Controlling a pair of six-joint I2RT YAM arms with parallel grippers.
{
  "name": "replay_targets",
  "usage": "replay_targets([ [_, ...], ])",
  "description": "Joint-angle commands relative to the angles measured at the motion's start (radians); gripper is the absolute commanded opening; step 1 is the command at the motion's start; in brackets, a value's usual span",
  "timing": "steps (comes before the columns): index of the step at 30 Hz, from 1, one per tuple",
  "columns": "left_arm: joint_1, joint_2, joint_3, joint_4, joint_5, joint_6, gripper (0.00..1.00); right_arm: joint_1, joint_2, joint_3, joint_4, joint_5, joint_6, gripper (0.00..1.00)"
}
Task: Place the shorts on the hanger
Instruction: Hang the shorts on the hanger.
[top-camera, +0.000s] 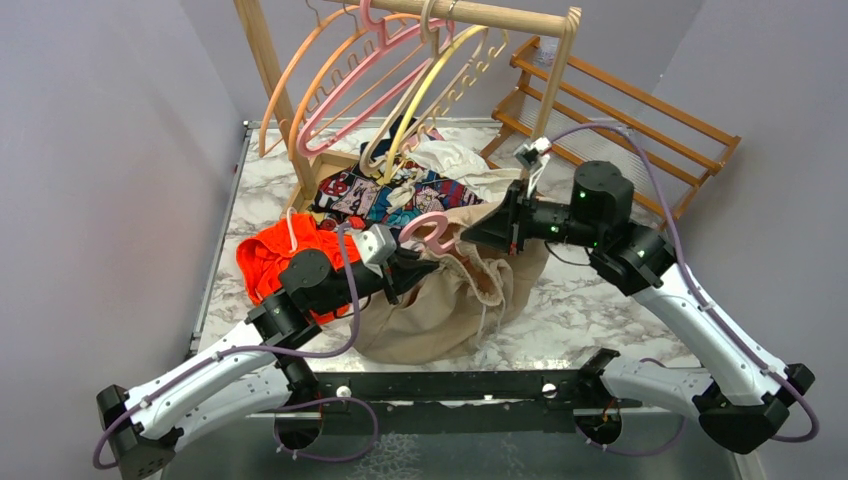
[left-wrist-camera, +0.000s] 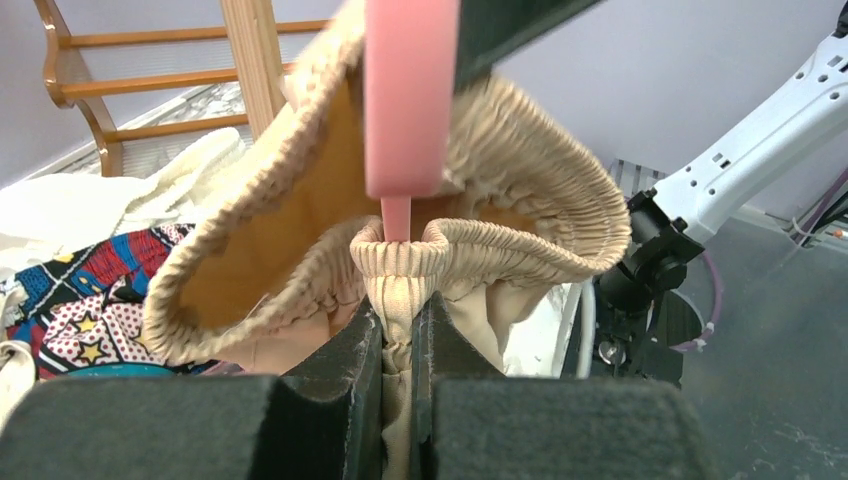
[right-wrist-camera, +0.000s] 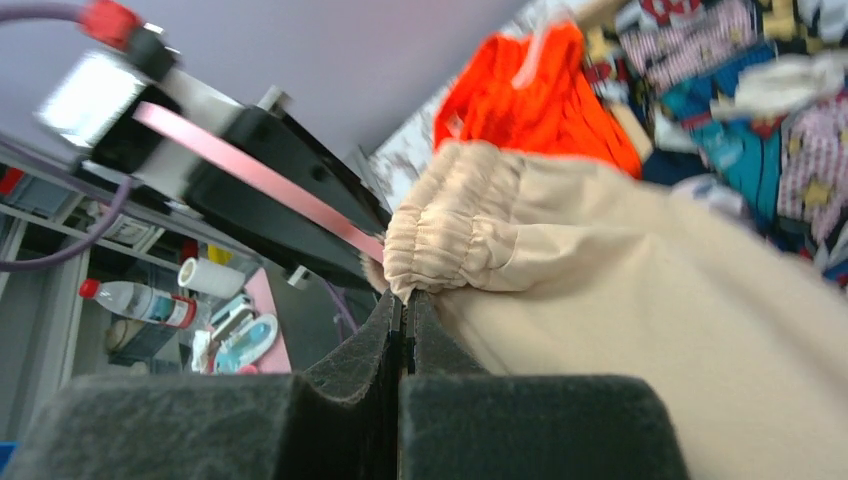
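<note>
The beige shorts (top-camera: 440, 305) lie bunched on the marble table, with the waistband lifted between both grippers. My left gripper (top-camera: 405, 268) is shut on a fold of the gathered waistband (left-wrist-camera: 397, 265). The pink hanger (top-camera: 432, 232) stands just above it, its arm (left-wrist-camera: 408, 90) running down into the open waistband. My right gripper (top-camera: 478, 232) is shut on the waistband's far edge (right-wrist-camera: 440, 245). In the right wrist view the pink hanger arm (right-wrist-camera: 250, 172) reaches the waistband from the left. Only the lower part of the hanger is hidden inside the fabric.
A bright orange garment (top-camera: 280, 255) lies left of the shorts, with a comic-print cloth (top-camera: 380, 195) and a white cloth (top-camera: 455, 160) behind. A wooden rail (top-camera: 500, 15) at the back carries orange, pink and yellow hangers. A wooden slatted shelf (top-camera: 620, 100) stands at the back right.
</note>
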Motion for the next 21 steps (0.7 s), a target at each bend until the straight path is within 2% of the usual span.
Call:
replay_targets([
  [1, -0.002, -0.027, -0.034, 0.110, 0.000, -0.027, 0.00, 0.003, -0.005, -0.048, -0.111, 0.051, -0.024, 0.01],
  [5, -0.002, 0.002, -0.049, 0.137, 0.016, -0.039, 0.00, 0.003, 0.008, -0.036, -0.166, 0.066, -0.068, 0.15],
  [9, -0.002, -0.001, -0.069, 0.149, 0.017, -0.043, 0.00, 0.003, 0.010, -0.013, -0.216, 0.047, -0.120, 0.43],
  [13, -0.003, -0.033, -0.103, 0.159, 0.010, -0.055, 0.00, 0.003, 0.003, 0.025, -0.269, 0.063, -0.175, 0.60],
  [17, -0.002, -0.089, -0.156, 0.149, -0.024, -0.056, 0.00, 0.003, -0.025, 0.056, -0.293, 0.086, -0.224, 0.69],
  [21, -0.002, -0.137, -0.194, 0.119, -0.064, -0.066, 0.00, 0.003, -0.054, 0.054, -0.300, 0.091, -0.252, 0.69],
])
